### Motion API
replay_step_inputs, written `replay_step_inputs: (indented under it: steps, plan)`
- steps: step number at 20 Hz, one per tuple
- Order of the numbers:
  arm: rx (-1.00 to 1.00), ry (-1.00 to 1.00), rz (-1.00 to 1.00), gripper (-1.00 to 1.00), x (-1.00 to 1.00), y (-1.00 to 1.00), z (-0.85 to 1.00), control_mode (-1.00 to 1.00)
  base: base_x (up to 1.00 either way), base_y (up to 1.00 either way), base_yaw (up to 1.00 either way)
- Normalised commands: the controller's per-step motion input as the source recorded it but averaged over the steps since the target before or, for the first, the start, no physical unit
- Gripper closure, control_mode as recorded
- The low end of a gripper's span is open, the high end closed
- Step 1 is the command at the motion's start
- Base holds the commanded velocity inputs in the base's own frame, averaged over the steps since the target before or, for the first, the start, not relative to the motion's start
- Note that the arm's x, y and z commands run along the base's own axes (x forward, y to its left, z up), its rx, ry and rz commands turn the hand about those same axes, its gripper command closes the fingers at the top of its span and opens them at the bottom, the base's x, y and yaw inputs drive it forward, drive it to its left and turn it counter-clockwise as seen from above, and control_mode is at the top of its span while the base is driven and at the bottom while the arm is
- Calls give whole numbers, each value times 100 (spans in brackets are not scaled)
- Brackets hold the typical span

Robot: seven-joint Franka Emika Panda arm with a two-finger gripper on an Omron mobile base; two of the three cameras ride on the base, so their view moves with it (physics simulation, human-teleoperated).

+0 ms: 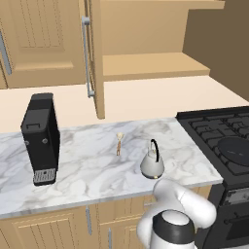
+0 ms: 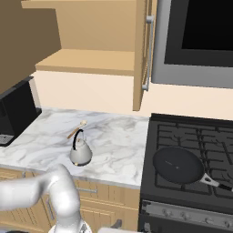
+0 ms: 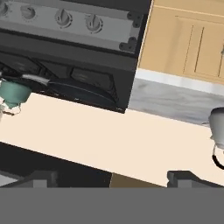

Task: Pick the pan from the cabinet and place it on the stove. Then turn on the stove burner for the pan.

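Gripper point(image 3: 109, 177): mine, fingers spread wide, nothing between them.
Stove point(image 2: 182, 136): black, right of marble counter point(image 1: 92, 160).
Cabinet point(image 1: 146, 58): door open, shelf bare.
Coffee machine point(image 1: 41, 138): counter's left.
Pan point(image 2: 178, 164): on stove's front-left grate.
Kettle point(image 1: 152, 163): near counter's front edge.

In the left base view the pan point(image 1: 237, 150) is cut by the right edge, as is the stove point(image 1: 209, 124). In the hand view the kettle point(image 3: 217, 127) is cropped at the right edge, to the right of the gripper point(image 3: 114, 178), and a teal object point(image 3: 14, 92) up to its left is too blurred to be identified.
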Motion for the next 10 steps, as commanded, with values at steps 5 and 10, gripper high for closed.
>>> replay_step_inputs:
  steps: [5,10]
  plan:
    - [10,3,13,-100,0,-72,0,-100,0,0,0]
    - [6,7,12,-100,0,-59,-6,-100,0,0,0]
